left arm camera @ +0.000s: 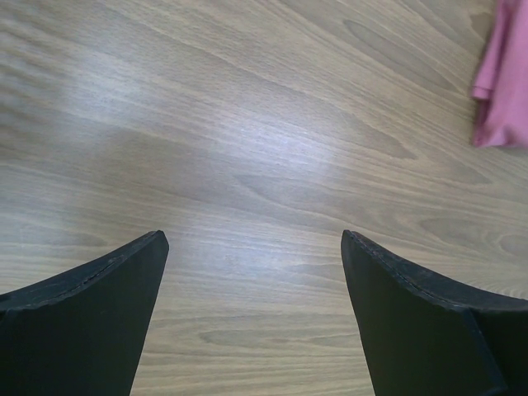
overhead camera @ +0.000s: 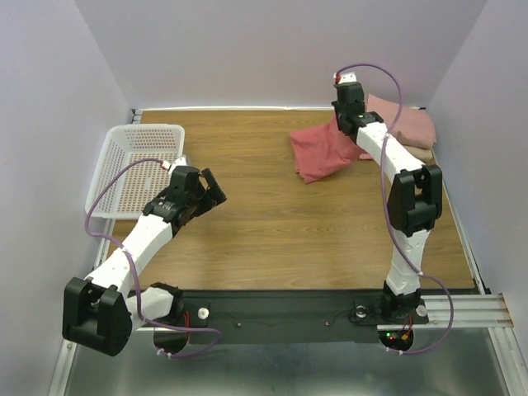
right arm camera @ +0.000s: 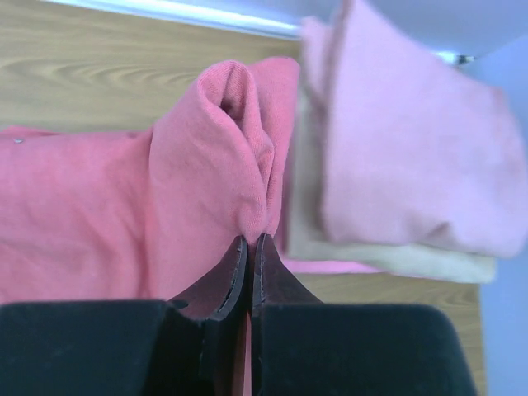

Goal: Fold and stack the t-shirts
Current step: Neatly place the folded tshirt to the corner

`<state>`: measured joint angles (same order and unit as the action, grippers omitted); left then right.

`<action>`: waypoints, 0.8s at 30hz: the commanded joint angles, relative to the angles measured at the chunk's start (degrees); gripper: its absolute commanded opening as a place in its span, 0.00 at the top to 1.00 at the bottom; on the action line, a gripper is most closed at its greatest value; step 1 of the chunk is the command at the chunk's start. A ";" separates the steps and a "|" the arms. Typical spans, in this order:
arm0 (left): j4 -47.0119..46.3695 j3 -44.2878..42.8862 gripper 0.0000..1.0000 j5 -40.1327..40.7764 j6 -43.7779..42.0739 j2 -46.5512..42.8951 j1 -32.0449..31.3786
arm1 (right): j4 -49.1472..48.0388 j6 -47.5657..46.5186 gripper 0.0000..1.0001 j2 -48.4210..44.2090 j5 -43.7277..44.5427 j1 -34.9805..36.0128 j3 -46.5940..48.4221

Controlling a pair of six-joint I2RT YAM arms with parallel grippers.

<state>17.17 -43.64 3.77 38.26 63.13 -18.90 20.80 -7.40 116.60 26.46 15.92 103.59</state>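
The coral-red t-shirt (overhead camera: 323,153) lies bunched on the table at the back right. My right gripper (overhead camera: 345,115) is shut on a pinched fold of it (right arm camera: 223,157), at its far right edge. Right of it is a stack of folded shirts: a dusty-pink one (overhead camera: 403,122) on top, a tan one (right arm camera: 396,257) under it and a bright-pink edge (right arm camera: 330,266) at the bottom. My left gripper (overhead camera: 211,186) is open and empty over bare wood at the left; its view shows only an edge of the coral-red shirt (left arm camera: 502,82) at the far right.
A white mesh basket (overhead camera: 136,165) stands at the table's left edge, close behind my left arm. Walls close in the back and both sides. A metal rail (overhead camera: 462,309) runs along the near edge.
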 commanded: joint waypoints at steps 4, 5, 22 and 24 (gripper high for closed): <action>1.02 -2.15 0.02 2.82 0.32 -0.29 0.17 | -1.64 -4.81 0.99 -0.76 1.93 -6.78 8.99; 1.11 -2.15 0.02 2.91 0.32 -0.29 0.17 | -1.64 -5.95 0.99 -0.41 1.93 -7.04 9.78; 1.38 -3.21 0.02 3.35 0.06 3.66 0.17 | -1.64 -7.72 1.00 2.15 -1.49 -12.93 25.69; 1.29 -3.21 0.02 3.35 0.06 4.01 0.17 | -1.64 -7.37 1.00 2.06 -1.93 -13.11 26.92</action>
<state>18.72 -44.42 6.07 38.44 67.02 -18.90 22.74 -15.09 120.40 25.50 3.49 125.91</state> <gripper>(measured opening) 0.985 0.046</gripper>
